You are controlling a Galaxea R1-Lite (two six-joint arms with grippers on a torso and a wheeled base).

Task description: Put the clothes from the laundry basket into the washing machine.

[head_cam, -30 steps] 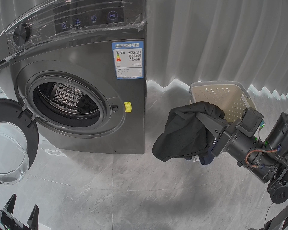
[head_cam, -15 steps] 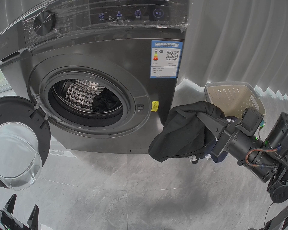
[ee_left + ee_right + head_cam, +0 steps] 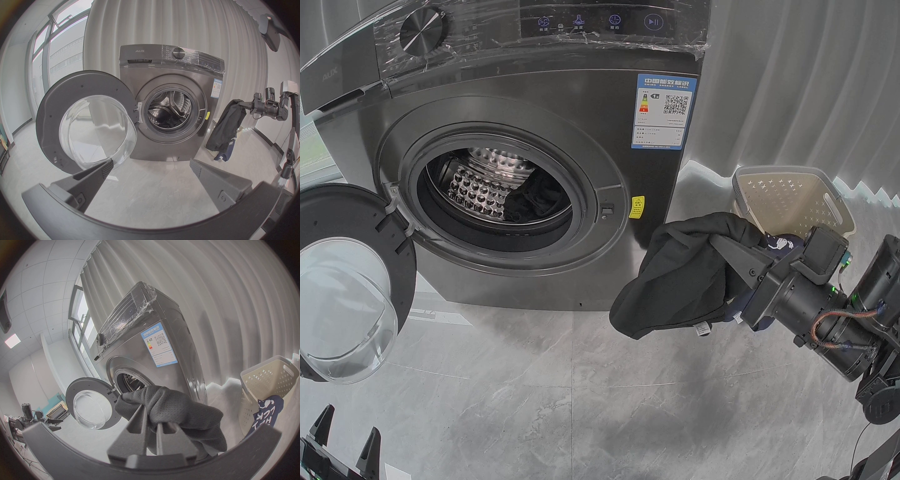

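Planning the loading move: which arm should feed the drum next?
Right: the right gripper is shut on the black garment beside the open washing machine; the left gripper is open and empty.

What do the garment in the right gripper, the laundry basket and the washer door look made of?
Black garment: soft matte fabric, seemingly mesh knit; it drapes in folds from the right gripper. Laundry basket: beige plastic, moulded with perforated walls. Washing machine door: dark, probably plastic ring around a clear domed window, glass or plastic.

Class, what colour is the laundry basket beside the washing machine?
The laundry basket is beige, seen best in the head view.
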